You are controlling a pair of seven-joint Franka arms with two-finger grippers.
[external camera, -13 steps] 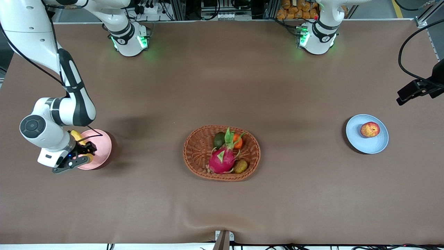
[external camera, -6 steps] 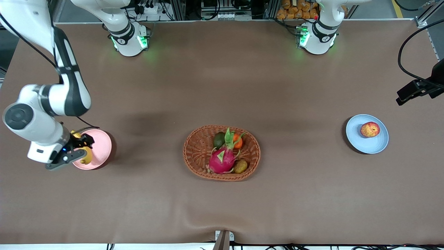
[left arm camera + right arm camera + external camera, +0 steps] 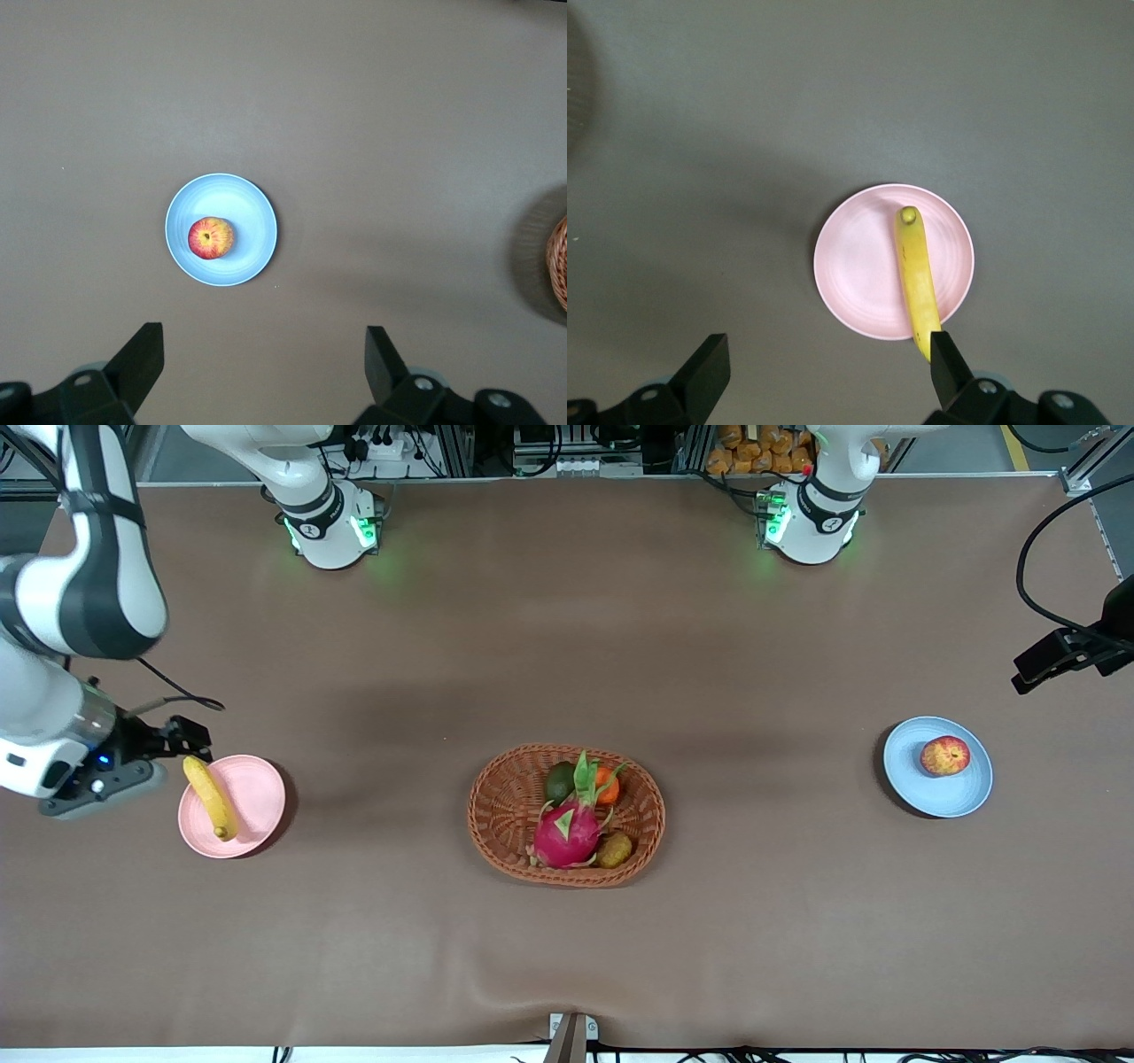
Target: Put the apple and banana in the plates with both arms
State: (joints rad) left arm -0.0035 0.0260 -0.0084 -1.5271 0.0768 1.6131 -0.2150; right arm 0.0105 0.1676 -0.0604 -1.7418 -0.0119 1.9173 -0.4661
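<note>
Since a second ago my right tool (image 3: 182,737) has lifted off the pink plate (image 3: 252,802) and pulled toward the desk's edge, leaving the banana (image 3: 211,797) lying across that plate, one end overhanging its rim. It now hovers beside the plate, fingers spread and empty. Farther up, the apple (image 3: 944,755) sits on the blue plate (image 3: 952,795); my left tool (image 3: 264,376), high above it, is spread too. I judge both placements done.
</note>
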